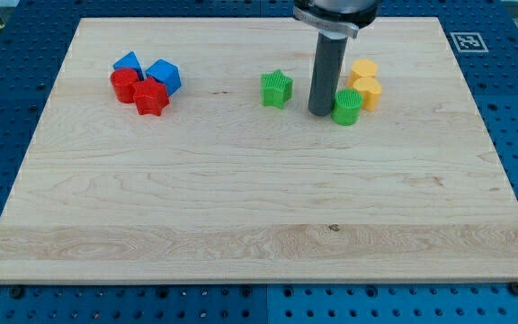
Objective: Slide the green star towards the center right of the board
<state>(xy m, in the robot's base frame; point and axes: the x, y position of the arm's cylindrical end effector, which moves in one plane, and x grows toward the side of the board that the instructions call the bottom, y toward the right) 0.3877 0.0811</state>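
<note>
The green star [277, 88] lies on the wooden board [259, 207] in its upper middle. My tip [320, 112] stands to the star's right, a short gap away, and right beside a green round block [347, 106] on the tip's right. The rod rises straight up from the tip to the view's top.
Two yellow blocks [364, 70] [368, 91] sit just right of and above the green round block. At the upper left are two blue blocks [128, 64] [164, 75], a red round block [123, 85] and a red star [151, 97], clustered together.
</note>
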